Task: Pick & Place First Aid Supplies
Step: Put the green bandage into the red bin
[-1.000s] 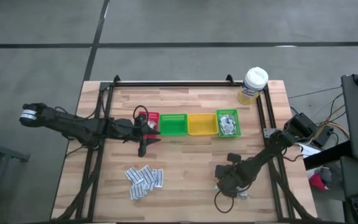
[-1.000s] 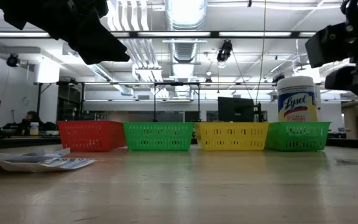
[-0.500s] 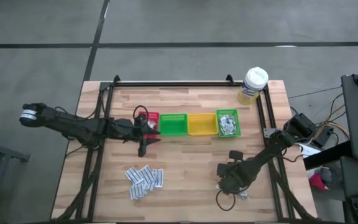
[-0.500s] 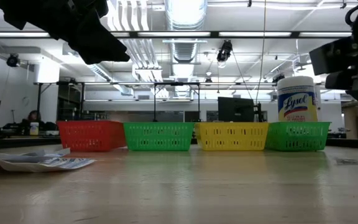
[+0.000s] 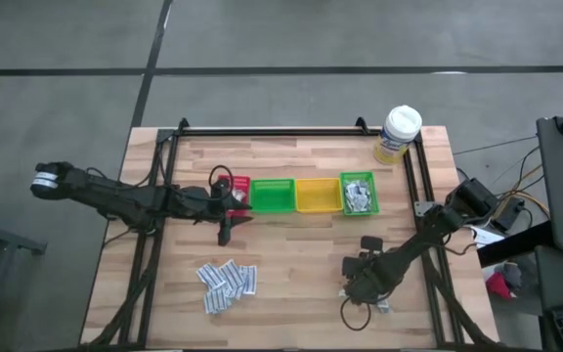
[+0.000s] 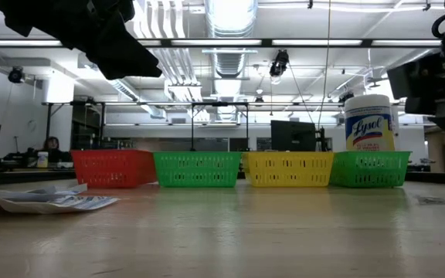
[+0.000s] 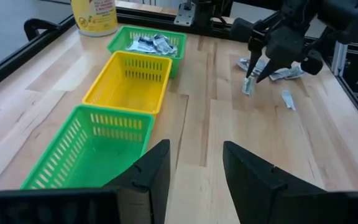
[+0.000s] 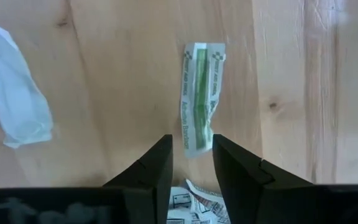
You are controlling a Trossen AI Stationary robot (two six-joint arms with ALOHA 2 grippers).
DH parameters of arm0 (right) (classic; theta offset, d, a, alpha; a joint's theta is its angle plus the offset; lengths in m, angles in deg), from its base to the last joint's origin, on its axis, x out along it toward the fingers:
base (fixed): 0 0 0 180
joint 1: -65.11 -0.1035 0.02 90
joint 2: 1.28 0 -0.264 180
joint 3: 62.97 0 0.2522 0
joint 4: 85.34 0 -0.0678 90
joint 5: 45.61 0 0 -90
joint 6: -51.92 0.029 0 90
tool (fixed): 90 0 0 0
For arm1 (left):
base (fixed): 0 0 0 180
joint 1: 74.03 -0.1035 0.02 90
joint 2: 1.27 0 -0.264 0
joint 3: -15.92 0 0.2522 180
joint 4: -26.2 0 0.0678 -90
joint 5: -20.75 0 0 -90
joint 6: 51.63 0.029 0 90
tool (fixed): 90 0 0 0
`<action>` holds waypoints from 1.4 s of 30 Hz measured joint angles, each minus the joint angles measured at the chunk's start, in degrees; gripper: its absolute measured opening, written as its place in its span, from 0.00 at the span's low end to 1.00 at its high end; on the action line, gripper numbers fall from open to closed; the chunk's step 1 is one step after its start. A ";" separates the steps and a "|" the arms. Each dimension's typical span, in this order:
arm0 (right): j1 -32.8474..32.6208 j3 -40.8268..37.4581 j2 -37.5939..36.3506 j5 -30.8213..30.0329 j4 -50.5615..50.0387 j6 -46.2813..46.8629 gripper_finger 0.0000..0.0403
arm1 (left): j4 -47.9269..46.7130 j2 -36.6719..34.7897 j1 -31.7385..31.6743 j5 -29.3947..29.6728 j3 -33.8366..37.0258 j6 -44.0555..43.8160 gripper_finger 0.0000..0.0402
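High view: left gripper (image 5: 231, 221) hovered just in front of the red bin (image 5: 237, 190), at the left end of the bin row; fingers apart, nothing in them. Right gripper (image 5: 353, 289) was down over a small scatter of sachets at the front right of the table (image 5: 291, 264). A bigger pile of white-blue sachets (image 5: 227, 282) lay front left, well apart from both arms. The far-right green bin (image 5: 358, 194) already held sachets; the other green bin (image 5: 273, 196) and the yellow bin (image 5: 318, 195) looked bare. Wipes tub (image 5: 398, 133) stood at the back right corner.

Low view: four bins in a row, tub behind the right one, flat sachets at the left edge.

Left wrist view: own fingers (image 7: 150, 172) spread, empty; right gripper across the table with a green-striped sachet (image 7: 248, 85) at its tips.

Right wrist view: fingers (image 8: 156, 166) slightly parted around the near end of the green-striped sachet (image 8: 199, 98); real grip or not, cannot tell. A pale wrapped pad (image 8: 14, 93) lay beside it, apart.
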 joint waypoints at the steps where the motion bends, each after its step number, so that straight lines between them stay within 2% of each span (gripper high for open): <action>1: 0.00 0.00 0.16 0.00 0.09 -0.19 0.28 | 0.00 0.00 0.00 0.00 0.00 0.00 0.35; 8: 0.09 0.24 3.36 0.00 1.11 -2.38 0.23 | 0.16 -0.02 0.02 -0.02 0.00 -0.05 0.35; 25: 0.09 0.13 2.80 0.68 1.33 -1.87 0.05 | 0.20 -0.02 0.02 -0.02 0.00 -0.19 0.35; 36: 0.20 -0.33 -2.96 3.61 1.52 -1.93 0.02 | 0.51 -0.02 0.02 -0.04 0.00 -0.25 0.35; 42: 0.68 -0.33 -8.16 2.99 12.97 -6.82 0.02 | 3.99 -0.02 0.07 -2.62 0.00 0.90 0.35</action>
